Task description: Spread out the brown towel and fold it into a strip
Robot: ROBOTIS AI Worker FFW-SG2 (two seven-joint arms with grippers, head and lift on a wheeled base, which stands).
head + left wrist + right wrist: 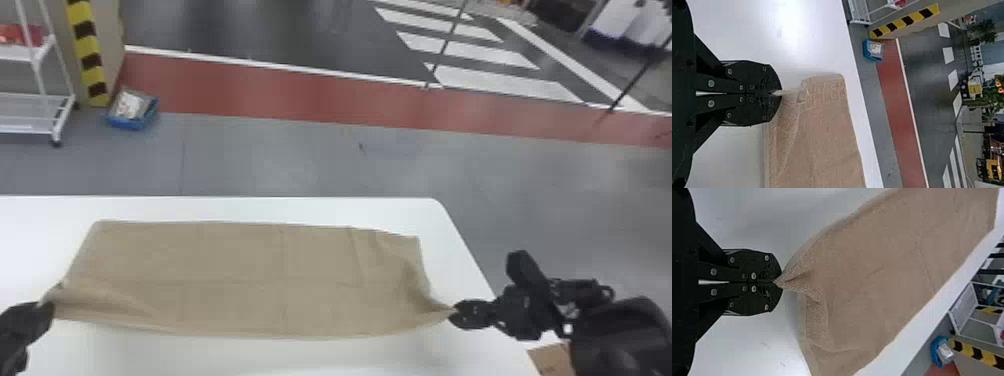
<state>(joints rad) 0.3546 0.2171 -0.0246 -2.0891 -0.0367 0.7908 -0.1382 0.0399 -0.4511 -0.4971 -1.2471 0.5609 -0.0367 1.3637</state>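
Head view: brown towel (240,270) on white counter (400,212), near corners pinched in left claw (47,306) and right claw (454,314). Uneven pull could skew fold; thin corner grip might slip.

A brown towel (240,265) lies lengthwise across a smooth white table (30,240), its long far side running close to the tabletop's straight far edge and near the rounded far right corner. Faint creases cross the cloth, which ripples toward its right end, while both near corners are drawn out to points and the near side bows gently between them. Bare white surface borders the towel, with soft shading along its near side.
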